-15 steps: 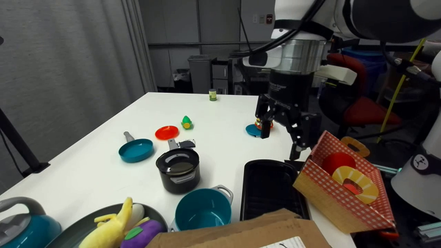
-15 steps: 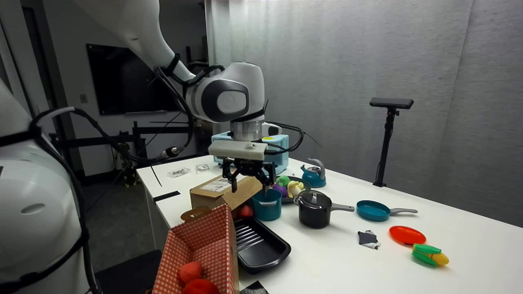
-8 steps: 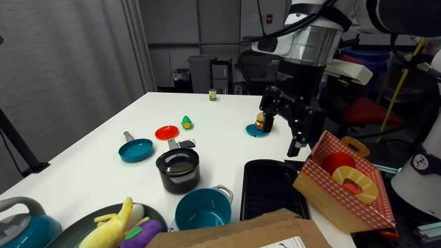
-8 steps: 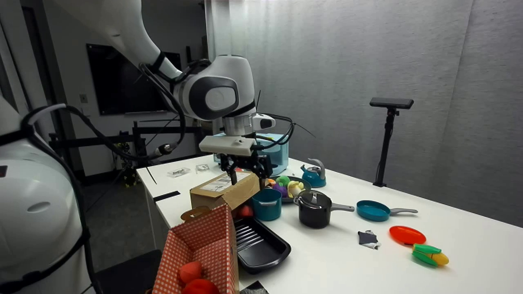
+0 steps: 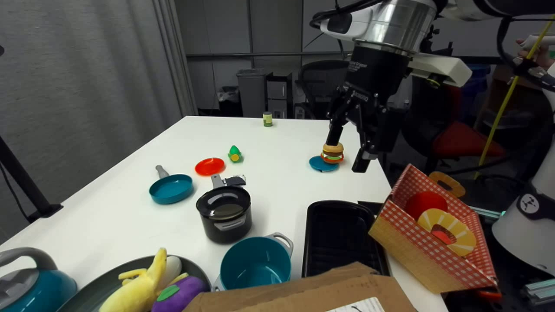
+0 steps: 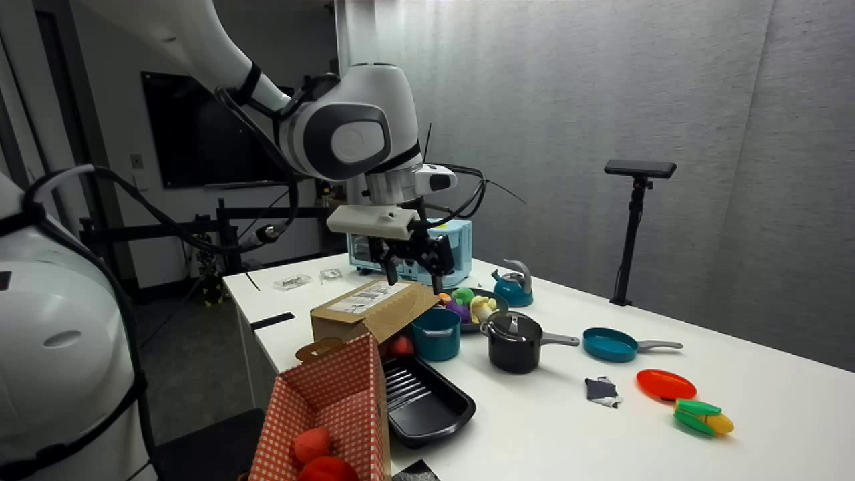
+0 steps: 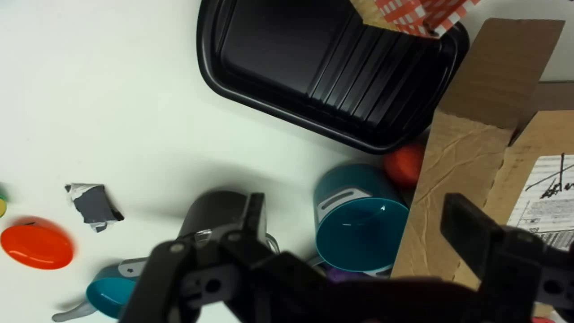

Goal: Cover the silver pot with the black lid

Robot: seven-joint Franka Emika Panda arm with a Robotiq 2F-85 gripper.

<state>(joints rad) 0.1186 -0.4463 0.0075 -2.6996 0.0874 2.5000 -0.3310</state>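
Observation:
The silver pot (image 5: pixel 229 228) looks dark grey here, with a long grey handle, and stands upright on the table; it also shows in an exterior view (image 6: pixel 513 355). The black lid (image 5: pixel 224 204), glossy with a grey grip, sits on top of the pot and covers its opening, as in an exterior view (image 6: pixel 516 325). In the wrist view the pot's side (image 7: pixel 210 211) shows partly behind a finger, and the lid is mostly hidden. My gripper (image 7: pixel 361 215) is open and empty, raised well above the table; it shows in both exterior views (image 5: pixel 347 151) (image 6: pixel 414 280), apart from the pot.
A teal pot (image 5: pixel 256 266) stands beside the covered pot. A cardboard box (image 6: pixel 374 307), a black baking tray (image 6: pixel 427 401) and a checkered basket (image 6: pixel 327 401) are close by. A teal pan (image 5: pixel 171 189), red plate (image 5: pixel 210 167) and toy burger (image 5: pixel 332 154) lie further off.
My gripper has moved upward and tilted, rising above the tray and box area with its fingers staying apart. The pot and lid have not moved.

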